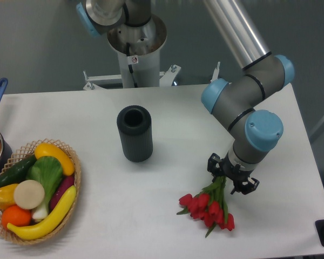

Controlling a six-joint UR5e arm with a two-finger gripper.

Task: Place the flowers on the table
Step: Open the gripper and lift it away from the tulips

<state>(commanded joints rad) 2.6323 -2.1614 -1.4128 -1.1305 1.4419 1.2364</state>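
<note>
wall: plain dark grey-blue, fills the far side behind the tool | desk: white, smooth, evenly lit, soft shadows | far edge of desk: white metal bracket | floor: grey strip right of the tool

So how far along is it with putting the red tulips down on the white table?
Nearly done. The bunch of red tulips is out of the dark ribbed vase and appears to lie on the white table. The gripper sits over the stem ends, jaws apparently open. Left: lifting the arm clear.
</note>
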